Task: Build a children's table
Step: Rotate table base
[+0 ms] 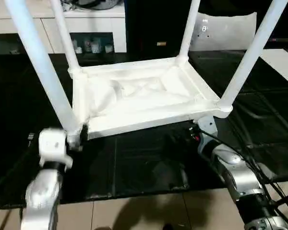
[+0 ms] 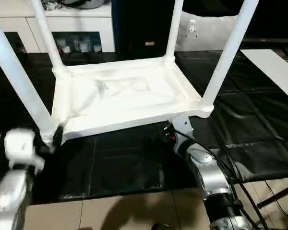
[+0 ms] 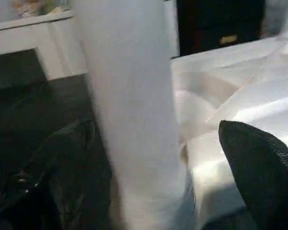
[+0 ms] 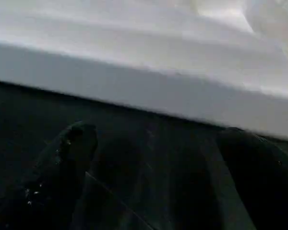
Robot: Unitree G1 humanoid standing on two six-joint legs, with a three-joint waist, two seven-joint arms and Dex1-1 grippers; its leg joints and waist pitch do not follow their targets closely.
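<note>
1. A black-covered bench (image 1: 134, 167) spreads across the scene, its cover creased in places
2. A white cabinet (image 1: 93, 33) stands behind it, small items dimly visible behind its glass
3. Pale tiled floor (image 2: 134, 211) shows along the near edge
4. A white sheet (image 1: 230, 28) lies at the far right

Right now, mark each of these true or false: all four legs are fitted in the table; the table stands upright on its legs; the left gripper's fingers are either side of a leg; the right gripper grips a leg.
1. All four legs are fitted: true. Each stands in a corner socket of the table.
2. The table stands upright: false. It lies top down on the black work surface, legs pointing up.
3. The left gripper has its fingers either side of a leg: true.
4. The right gripper grips a leg: false. It is open, below the table's edge.
</note>
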